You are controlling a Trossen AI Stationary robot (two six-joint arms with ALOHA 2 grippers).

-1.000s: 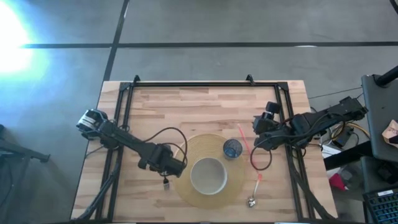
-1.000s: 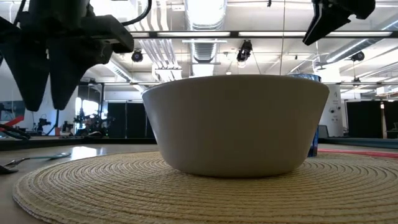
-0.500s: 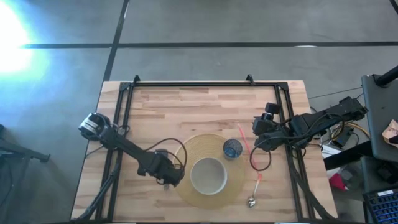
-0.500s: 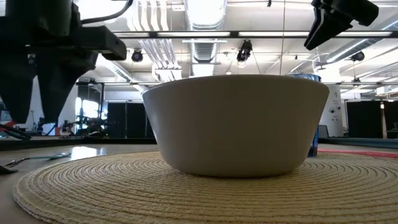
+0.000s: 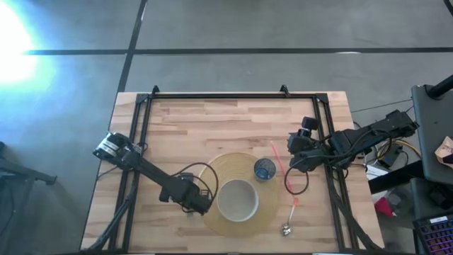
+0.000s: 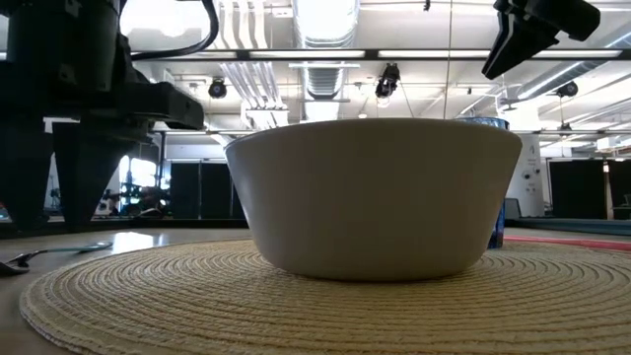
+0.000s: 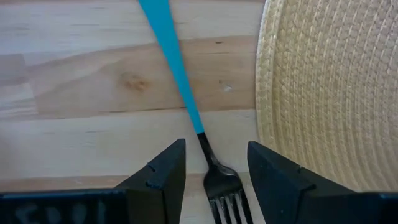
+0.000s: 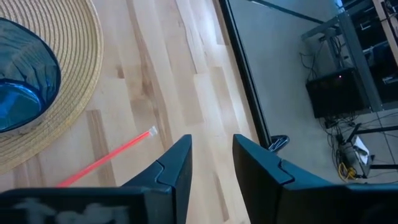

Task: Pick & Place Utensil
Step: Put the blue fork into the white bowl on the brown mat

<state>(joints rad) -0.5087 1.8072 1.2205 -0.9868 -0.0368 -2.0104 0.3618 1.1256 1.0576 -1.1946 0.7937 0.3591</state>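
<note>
Currently my left gripper (image 7: 211, 165) is low over the wood table (image 5: 233, 120), fingers apart and holding nothing; the fork (image 7: 221, 180) lies on the table directly between my fingertips, its tines nearest the gripper and its blue handle (image 7: 171, 56) running forward and away, with the woven placemat (image 7: 323, 93) just beside one finger. Beyond that mat edge sits the white bowl (image 5: 236, 200), while my right gripper (image 8: 208, 168) waits with fingers apart above bare wood near the pink spoon handle (image 8: 106, 162) and blue cup (image 8: 22, 81).

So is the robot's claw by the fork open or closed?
Open. The left gripper has its fingers apart, either side of the fork, not yet squeezing it.
</note>
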